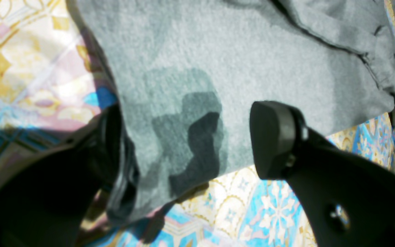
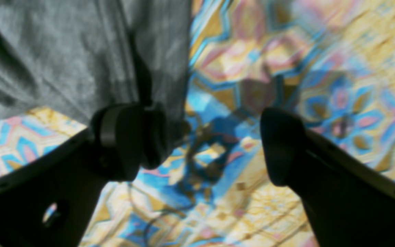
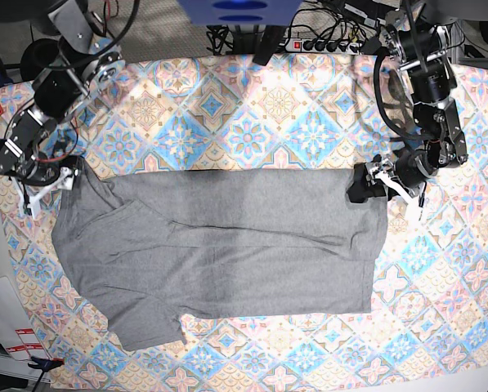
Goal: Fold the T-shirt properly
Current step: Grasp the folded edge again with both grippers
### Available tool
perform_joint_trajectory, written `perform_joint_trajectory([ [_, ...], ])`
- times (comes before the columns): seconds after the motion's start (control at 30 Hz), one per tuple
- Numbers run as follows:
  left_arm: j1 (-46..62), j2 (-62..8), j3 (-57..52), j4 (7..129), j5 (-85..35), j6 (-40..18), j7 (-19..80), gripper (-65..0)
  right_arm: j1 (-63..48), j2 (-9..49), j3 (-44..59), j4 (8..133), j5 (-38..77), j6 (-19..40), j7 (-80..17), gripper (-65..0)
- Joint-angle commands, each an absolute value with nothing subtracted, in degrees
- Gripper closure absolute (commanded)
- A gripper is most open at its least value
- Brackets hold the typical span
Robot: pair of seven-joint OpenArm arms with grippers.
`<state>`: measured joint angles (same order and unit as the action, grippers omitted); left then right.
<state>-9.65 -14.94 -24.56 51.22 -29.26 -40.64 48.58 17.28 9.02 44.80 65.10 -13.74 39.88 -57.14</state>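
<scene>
Left gripper [image 1: 197,144] spread wide over a corner of the plain heather-grey knit T-shirt [image 3: 219,245], at 3 o'clock in the base view; right gripper [image 2: 204,144] equally spread at the edge near 9 o'clock. Shirt lies flat mid-table on the pastel floral-tile patterned cloth [image 3: 309,114]. Advice: seat each lower finger under the hem, pinch both layers, lift both arms together.
</scene>
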Motion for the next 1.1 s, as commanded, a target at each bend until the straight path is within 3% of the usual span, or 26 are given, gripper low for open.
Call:
perform_joint_trajectory([
  [0.0, -9.89, -15.69, -24.66, 51.56, -27.82, -40.0, 50.33, -49.3, 19.21, 10.42, 44.62, 65.45, -11.82, 40.0, -56.57, -51.3],
  [0.37, -9.89, -15.69, -24.66, 51.56, -27.82, -40.0, 50.51, -49.3, 20.97, 10.42, 44.53, 59.03, -9.54, 40.0, -56.22, -51.3],
  [0.63, -9.89, -15.78, -24.66, 51.56, -27.82, -40.0, 50.77, -49.3, 20.97, 10.51, 44.53, 49.8, -9.8, 40.0, -49.8, -51.3],
  [0.87, -9.98, -15.69, -24.04, 51.65, -27.74, -40.0, 50.77, -47.9, 20.88, 10.51, 44.18, 49.27, -9.89, 40.0, -49.98, -50.3],
  [0.93, -10.15, -15.69, -20.62, 51.74, -27.74, -40.0, 50.42, -42.4, 20.88, 10.51, 44.18, 49.27, -9.89, 40.0, -50.15, -45.7],
  [1.07, -11.03, -15.52, -15.34, 51.74, -27.91, -40.0, 50.33, -26.7, 20.7, 10.59, 44.18, 49.27, -9.98, 40.0, -50.51, -28.3],
])
